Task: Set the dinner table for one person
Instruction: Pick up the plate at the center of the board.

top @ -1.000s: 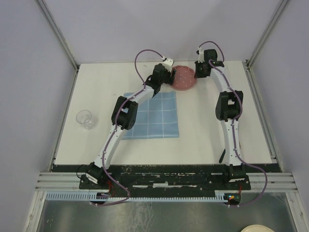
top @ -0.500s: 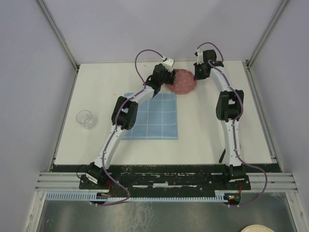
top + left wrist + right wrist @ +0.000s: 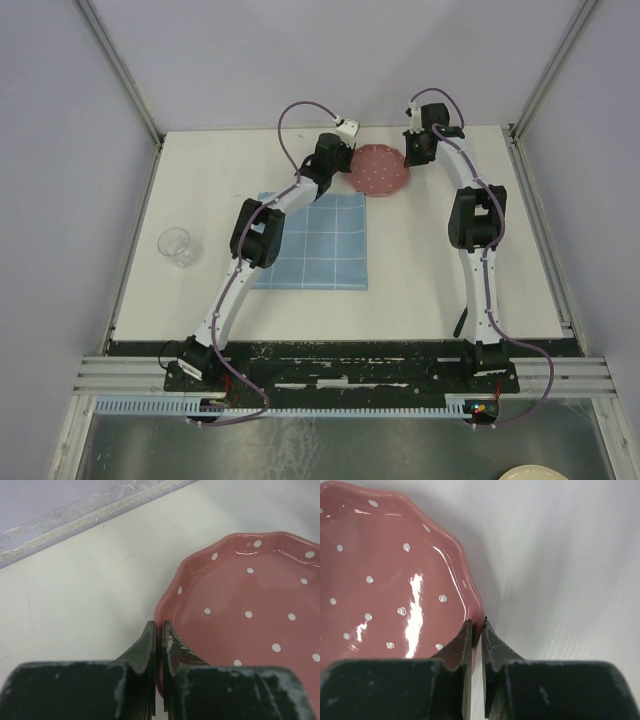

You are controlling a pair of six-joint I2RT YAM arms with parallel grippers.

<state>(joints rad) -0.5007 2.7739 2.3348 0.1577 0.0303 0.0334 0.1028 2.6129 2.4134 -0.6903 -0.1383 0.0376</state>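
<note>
A pink plate (image 3: 378,170) with white dots and a wavy rim lies on the white dinner table (image 3: 440,270), at the far middle. My left gripper (image 3: 347,167) is at its left edge. In the left wrist view the left gripper (image 3: 156,626) is shut on the rim of the plate (image 3: 250,610), one finger inside and one outside. My right gripper (image 3: 408,160) is at the plate's right edge. The right wrist view shows the right gripper (image 3: 476,624) pinching the rim of the plate (image 3: 385,580) the same way.
A blue grid-patterned placemat (image 3: 320,240) lies on the table just in front of the plate, under the left arm. An empty clear glass (image 3: 176,247) stands near the left edge. Metal frame posts rise at the table's far corners.
My left gripper has gone from open to shut on the plate's left rim. The plate has slid slightly toward the placemat. The right jaws have tightened a little.
</note>
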